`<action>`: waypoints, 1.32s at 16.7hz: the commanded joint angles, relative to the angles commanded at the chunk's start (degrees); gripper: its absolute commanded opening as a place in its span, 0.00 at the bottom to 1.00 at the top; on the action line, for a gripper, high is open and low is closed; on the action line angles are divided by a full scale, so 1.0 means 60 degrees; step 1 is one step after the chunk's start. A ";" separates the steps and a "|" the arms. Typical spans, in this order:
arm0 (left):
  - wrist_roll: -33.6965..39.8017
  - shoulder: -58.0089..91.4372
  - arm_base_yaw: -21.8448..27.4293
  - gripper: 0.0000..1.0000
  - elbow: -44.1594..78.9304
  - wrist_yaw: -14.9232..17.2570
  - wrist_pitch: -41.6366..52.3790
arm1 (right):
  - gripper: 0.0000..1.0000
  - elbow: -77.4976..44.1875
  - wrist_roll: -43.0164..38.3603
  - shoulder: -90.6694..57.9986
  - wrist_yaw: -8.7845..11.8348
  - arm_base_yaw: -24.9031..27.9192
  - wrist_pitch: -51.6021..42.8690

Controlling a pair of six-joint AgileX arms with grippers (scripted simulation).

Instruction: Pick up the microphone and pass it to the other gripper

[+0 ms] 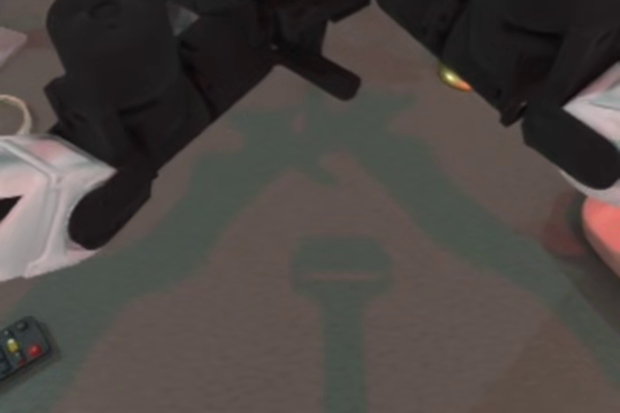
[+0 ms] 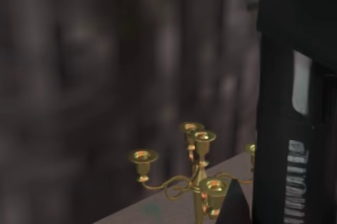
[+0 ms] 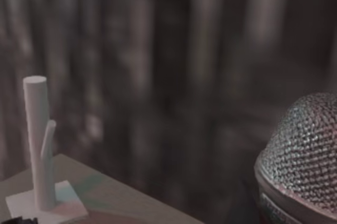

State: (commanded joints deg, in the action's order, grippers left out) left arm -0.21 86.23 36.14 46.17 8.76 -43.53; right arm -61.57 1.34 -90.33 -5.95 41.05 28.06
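The microphone's silver mesh head (image 3: 304, 155) fills a corner of the right wrist view, very close to that camera and well above the table; its black handle is hidden. In the top view both arms are raised high and meet at the back centre, left arm (image 1: 126, 74) and right arm (image 1: 504, 25). A black bar (image 1: 325, 72) juts out where they meet; I cannot tell whether it is a finger or the handle. The left wrist view shows one black fingertip (image 2: 234, 205) beside a tall black lettered body (image 2: 295, 176).
A gold candelabra (image 2: 200, 182) stands on the table's right, part of it showing (image 1: 453, 79). A white post on a square base (image 3: 39, 182) stands on the left. A remote control (image 1: 21, 345) lies front left, a pink object (image 1: 603, 229) at the right edge.
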 joint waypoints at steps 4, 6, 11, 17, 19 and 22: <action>0.0000 0.0000 0.0000 0.60 0.0000 0.0000 0.0000 | 0.00 0.0000 0.0000 0.0000 0.0000 0.0000 0.0000; 0.0000 0.0000 0.0000 0.75 0.0000 0.0000 0.0000 | 0.00 0.0000 0.0000 0.0000 0.0000 0.0000 0.0000; 0.0000 0.0000 0.0000 1.00 0.0000 0.0000 0.0000 | 0.00 0.0000 0.0000 0.0000 0.0000 0.0000 0.0000; 0.0000 0.0000 0.0000 1.00 0.0000 0.0000 0.0000 | 0.00 0.0000 0.0000 0.0000 0.0000 0.0000 0.0000; -0.0145 0.0071 -0.0314 1.00 -0.0152 -0.0315 0.0017 | 0.00 -0.0080 0.0091 0.0184 -0.0118 -0.0013 0.0023; -0.0142 -0.0609 -0.0460 1.00 -0.0716 -0.0251 0.0165 | 0.00 0.0214 0.0077 0.0473 0.0184 -0.0275 -0.0015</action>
State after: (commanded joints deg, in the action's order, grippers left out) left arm -1.06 82.58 33.38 41.87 7.25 -42.54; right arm -60.29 1.80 -87.49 -4.84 39.40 27.97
